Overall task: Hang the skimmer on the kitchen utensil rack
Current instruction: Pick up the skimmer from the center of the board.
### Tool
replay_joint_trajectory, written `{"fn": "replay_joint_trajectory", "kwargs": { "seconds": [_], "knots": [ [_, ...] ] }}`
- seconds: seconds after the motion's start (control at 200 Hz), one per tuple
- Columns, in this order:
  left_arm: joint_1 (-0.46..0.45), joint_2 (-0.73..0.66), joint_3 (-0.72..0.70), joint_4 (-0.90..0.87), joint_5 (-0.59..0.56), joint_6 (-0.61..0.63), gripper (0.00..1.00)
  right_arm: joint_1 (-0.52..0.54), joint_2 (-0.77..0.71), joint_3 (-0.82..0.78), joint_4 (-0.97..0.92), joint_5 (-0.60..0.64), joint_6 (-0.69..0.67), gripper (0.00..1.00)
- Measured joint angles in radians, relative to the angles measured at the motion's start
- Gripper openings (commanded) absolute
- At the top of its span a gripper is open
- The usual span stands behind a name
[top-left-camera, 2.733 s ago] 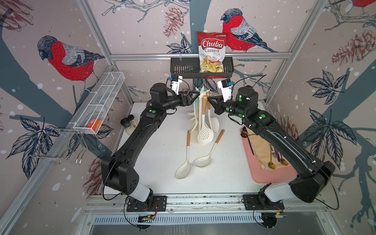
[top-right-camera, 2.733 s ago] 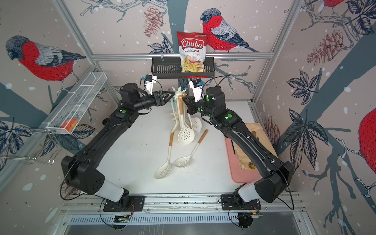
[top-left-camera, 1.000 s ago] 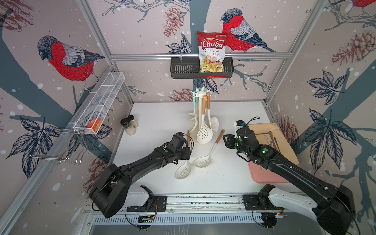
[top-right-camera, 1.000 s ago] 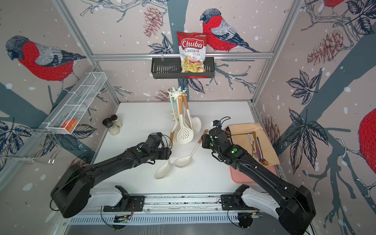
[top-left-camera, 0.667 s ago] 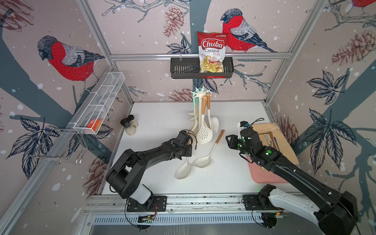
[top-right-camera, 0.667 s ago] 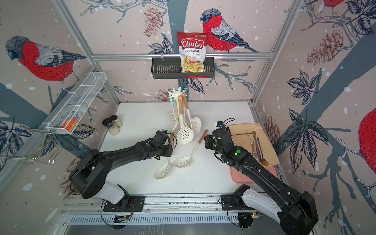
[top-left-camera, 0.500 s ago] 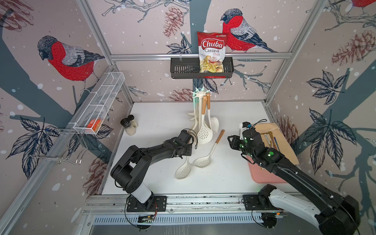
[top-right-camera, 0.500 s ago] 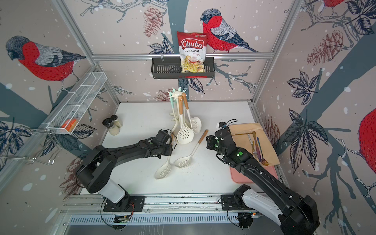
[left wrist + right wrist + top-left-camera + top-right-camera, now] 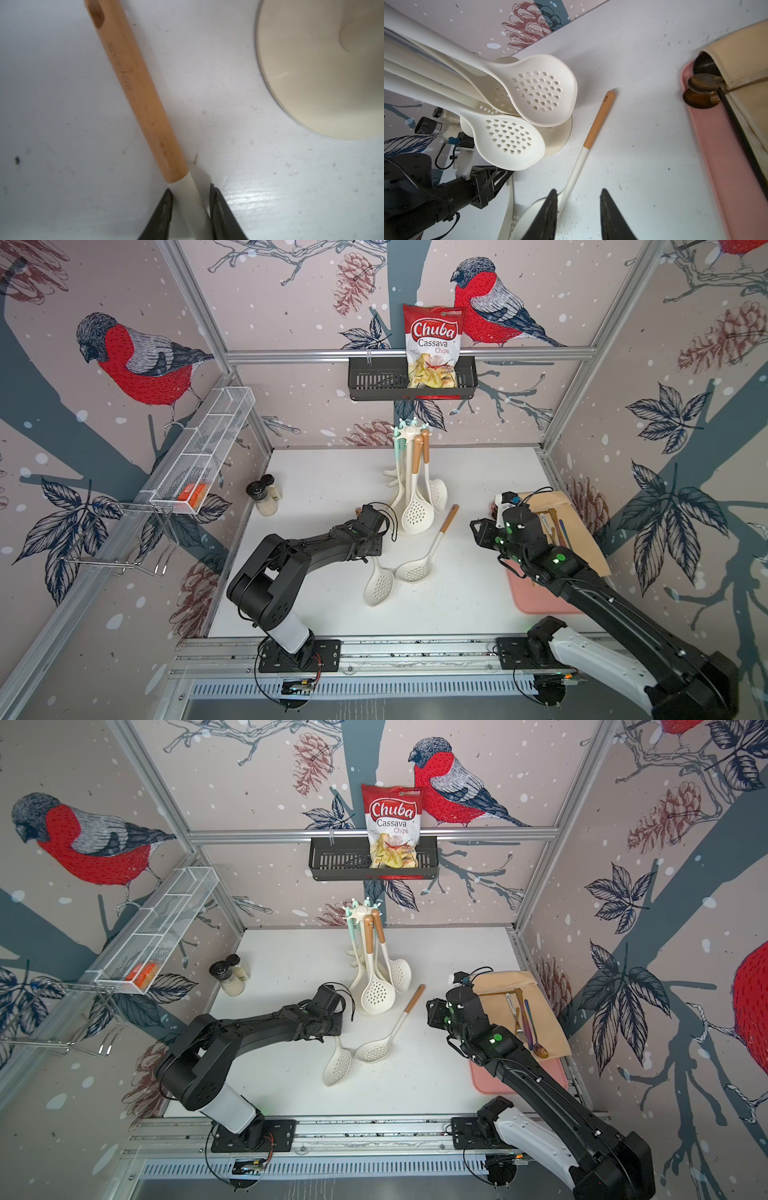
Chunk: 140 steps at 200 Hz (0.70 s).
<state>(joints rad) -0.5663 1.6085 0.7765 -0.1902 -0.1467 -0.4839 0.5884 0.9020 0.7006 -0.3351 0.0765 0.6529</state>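
Around the white neck of a skimmer (image 9: 141, 93) just under its wooden handle, the left hand (image 9: 190, 194) is still closing, with one finger against each side of the neck. The skimmer lies on the white bench (image 9: 324, 472), and in both top views its head with holes is at the lower centre of the frame, under the left wrist. A second skimmer (image 9: 432, 545) lies just beside it, handle pointing to the upper right. The right hand (image 9: 578, 193) hovers over the bench at the right of the centre, its fingers apart with nothing between them; the shaft of the second skimmer passes close by one finger. The kitchen utensil rack (image 9: 409, 432) stands in the middle of the frame, behind both hands. Two cream skimmers (image 9: 415, 514) with wooden handles hang from its star top, along with other cream utensils. The rack's round base is near the first skimmer's handle but apart from it.
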Motion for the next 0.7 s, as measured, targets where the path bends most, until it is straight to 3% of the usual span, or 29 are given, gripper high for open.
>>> {"fn": "replay_joint_trajectory", "kwargs": {
  "seconds": [0.23,0.435,0.7],
  "knots": [
    [0.065,-0.074,-0.06,0.007,0.043,-0.007,0.0,-0.002,-0.002,0.0,0.0,-0.006,0.0,0.35],
    [0.088,-0.188,-0.07,-0.052,0.033,0.002,0.0,-0.002,-0.03,0.002,-0.001,-0.006,0.002,0.34],
    [0.094,-0.593,-0.053,-0.108,-0.072,0.01,0.0,-0.002,-0.099,0.019,0.069,-0.013,0.008,0.35]
  ]
}}
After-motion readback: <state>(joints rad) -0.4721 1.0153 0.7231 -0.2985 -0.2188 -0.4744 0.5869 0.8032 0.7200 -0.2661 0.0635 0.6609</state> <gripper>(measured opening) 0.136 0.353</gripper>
